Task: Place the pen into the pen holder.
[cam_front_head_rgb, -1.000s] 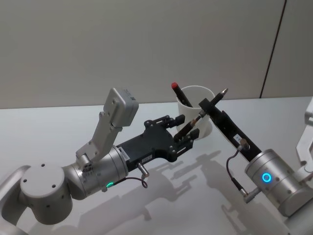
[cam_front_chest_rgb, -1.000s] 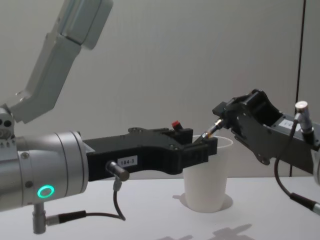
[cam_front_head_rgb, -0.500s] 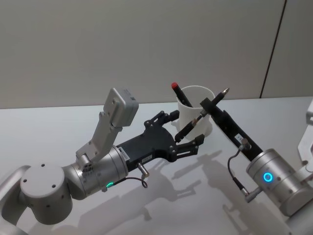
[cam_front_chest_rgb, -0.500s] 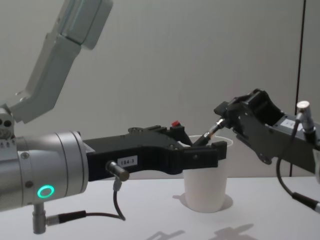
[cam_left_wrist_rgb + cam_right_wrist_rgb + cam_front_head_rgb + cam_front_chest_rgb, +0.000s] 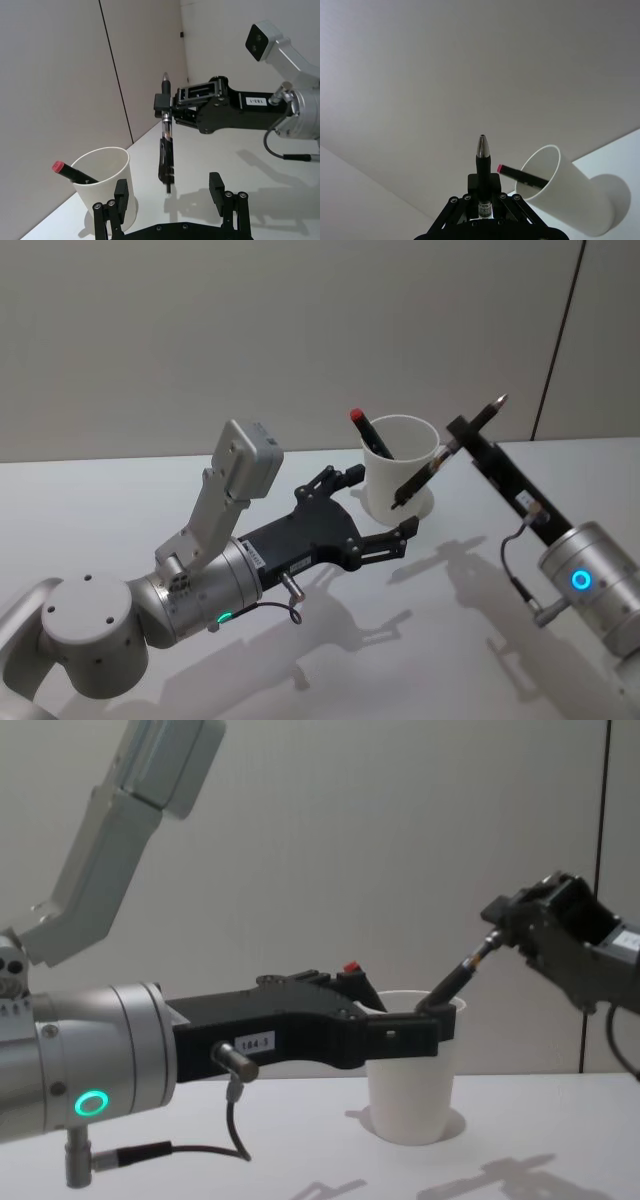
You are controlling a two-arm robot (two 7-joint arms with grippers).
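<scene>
our right gripper (image 5: 462, 436) clamping a pen (image 5: 446, 455) beside the white pen holder (image 5: 400, 468), red-capped pen (image 5: 371, 434) inside, our left gripper (image 5: 378, 508) spread wide

A bare robot test room or lab

A plain white desk (image 5: 120, 500) stands against a blank grey-beige wall (image 5: 200, 330) with one dark vertical seam (image 5: 560, 330). Two metal robot arms with glowing status rings and exposed cables work over it, and the room has no furnishings or decoration.
</scene>
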